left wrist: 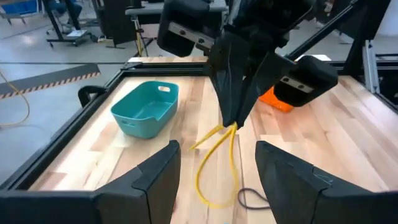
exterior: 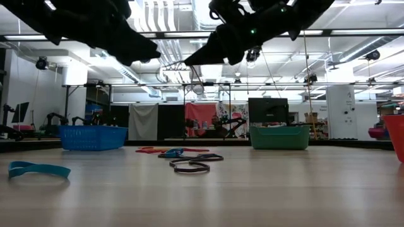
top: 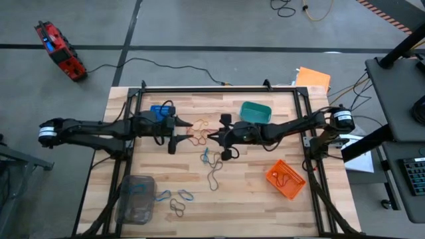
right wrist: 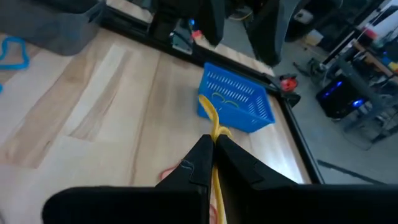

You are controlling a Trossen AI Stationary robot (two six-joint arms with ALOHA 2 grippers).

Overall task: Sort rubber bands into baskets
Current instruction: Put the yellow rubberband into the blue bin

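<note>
A yellow rubber band (left wrist: pixel 217 168) hangs above the table (top: pixel 252 199), between the blue basket (top: pixel 161 111) and the teal basket (top: pixel 255 112). The right hand (left wrist: pixel 231 121) pinches it tight. The left hand (left wrist: pixel 217 180) sits just beside it, fingers wide apart, holding nothing.

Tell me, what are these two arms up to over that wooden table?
They are sorting rubber bands into small baskets. The right gripper is shut on a thin yellow rubber band that dangles above the middle of the table. The left gripper faces it with jaws open, one on each side of the loop. More loose coloured bands lie on the wood, and the blue perforated plastic basket already holds yellow bands.
</note>
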